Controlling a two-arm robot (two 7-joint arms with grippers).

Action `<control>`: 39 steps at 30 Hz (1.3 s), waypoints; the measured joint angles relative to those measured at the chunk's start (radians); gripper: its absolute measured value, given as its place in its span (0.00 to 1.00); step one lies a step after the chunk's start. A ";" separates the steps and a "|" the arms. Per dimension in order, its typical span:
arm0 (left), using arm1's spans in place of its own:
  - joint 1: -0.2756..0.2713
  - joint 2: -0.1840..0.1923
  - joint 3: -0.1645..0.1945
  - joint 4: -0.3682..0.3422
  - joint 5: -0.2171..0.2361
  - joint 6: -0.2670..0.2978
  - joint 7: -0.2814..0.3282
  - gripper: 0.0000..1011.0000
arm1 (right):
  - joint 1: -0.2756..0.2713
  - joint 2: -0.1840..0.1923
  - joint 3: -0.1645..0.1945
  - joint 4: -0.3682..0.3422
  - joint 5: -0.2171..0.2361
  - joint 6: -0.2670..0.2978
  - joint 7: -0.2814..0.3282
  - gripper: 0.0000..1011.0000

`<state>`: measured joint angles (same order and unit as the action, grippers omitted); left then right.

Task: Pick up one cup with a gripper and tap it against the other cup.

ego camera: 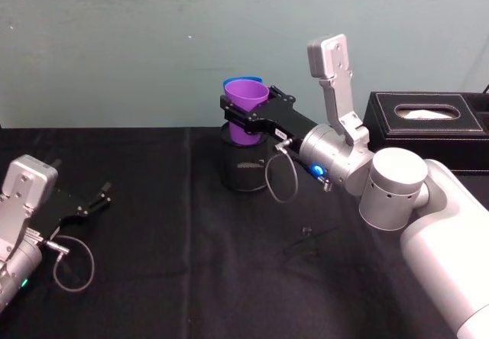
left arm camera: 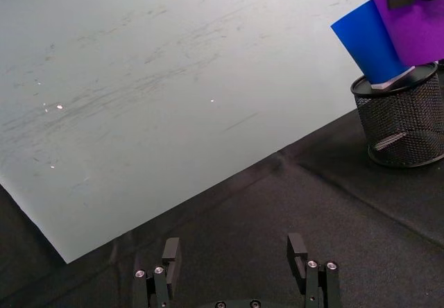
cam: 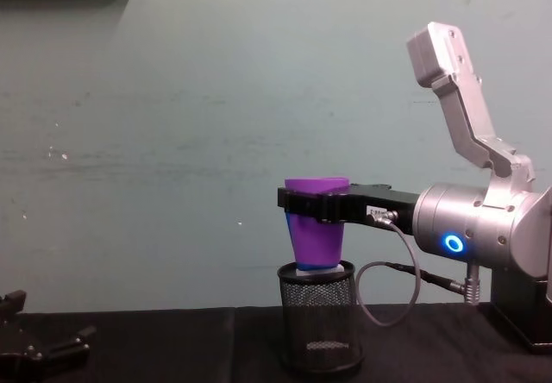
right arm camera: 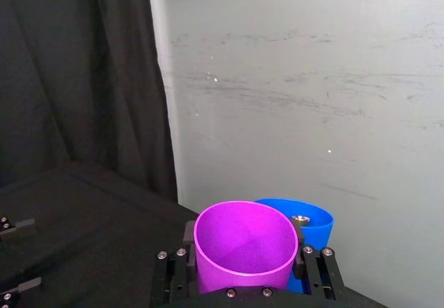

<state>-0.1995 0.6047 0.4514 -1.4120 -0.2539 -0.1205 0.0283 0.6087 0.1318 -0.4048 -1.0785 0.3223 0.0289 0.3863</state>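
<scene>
1. Head view: the right tool (ego camera: 248,110) is clamped on the purple cup (ego camera: 246,95) just under its rim and holds it upright in the air, a little toward 12 o'clock from the middle of the scene. The rim of the blue cup (ego camera: 238,82) peeks out behind it at the purple cup's 11 o'clock. At the purple cup's 6 o'clock a black mesh pen holder (ego camera: 243,172) stands on the black-covered counter (ego camera: 168,278). A black tissue box (ego camera: 428,125) sits out at 3 o'clock. The left tool (ego camera: 102,195) lies low at 8 o'clock, well apart from both cups.

2. Left wrist view: the left tool (left arm camera: 234,252) has its fingers spread wide with nothing between them. Farther off, the blue cup (left arm camera: 368,41) stands tilted in the mesh pen holder (left arm camera: 402,121), its base on a white piece (left arm camera: 392,80) at the holder's mouth. The purple cup (left arm camera: 416,20) is right against its side.

3. Right wrist view: the right tool (right arm camera: 244,275) grips the purple cup (right arm camera: 243,242) from both sides. The blue cup (right arm camera: 316,221) is just beside and behind it, in front of the pale wall (right arm camera: 312,79). I cannot tell whether the two walls meet.

4. Chest view: the purple cup (cam: 317,232) hangs level in the right tool (cam: 315,202), directly at 12 o'clock above the mesh pen holder (cam: 319,327). The arm's blue ring light (cam: 452,243) glows at 3 o'clock. The left tool (cam: 43,348) rests at 8 o'clock by the counter (cam: 172,348).
</scene>
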 joint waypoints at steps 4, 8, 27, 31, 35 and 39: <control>0.000 0.000 0.000 0.000 0.000 0.000 0.000 0.99 | 0.000 -0.001 0.000 0.001 -0.006 -0.001 -0.002 0.74; 0.000 0.000 0.000 0.000 0.000 0.000 0.000 0.99 | -0.001 0.000 0.000 0.002 -0.010 -0.002 -0.004 0.74; 0.000 0.000 0.000 0.000 0.000 0.000 0.000 0.99 | -0.002 0.000 -0.001 0.002 -0.009 -0.002 -0.005 0.74; 0.000 0.000 0.000 0.000 0.000 0.000 0.000 0.99 | -0.002 0.000 -0.001 0.001 -0.009 -0.002 -0.005 0.74; 0.000 0.000 0.000 0.000 0.000 0.000 0.000 0.99 | -0.002 0.000 -0.001 0.001 -0.008 -0.002 -0.005 0.74; 0.000 0.000 0.000 0.000 0.000 0.000 0.000 0.99 | -0.002 0.000 -0.001 0.001 -0.008 -0.002 -0.005 0.74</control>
<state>-0.1995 0.6047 0.4514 -1.4120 -0.2539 -0.1205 0.0283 0.6067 0.1319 -0.4054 -1.0771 0.3141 0.0271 0.3812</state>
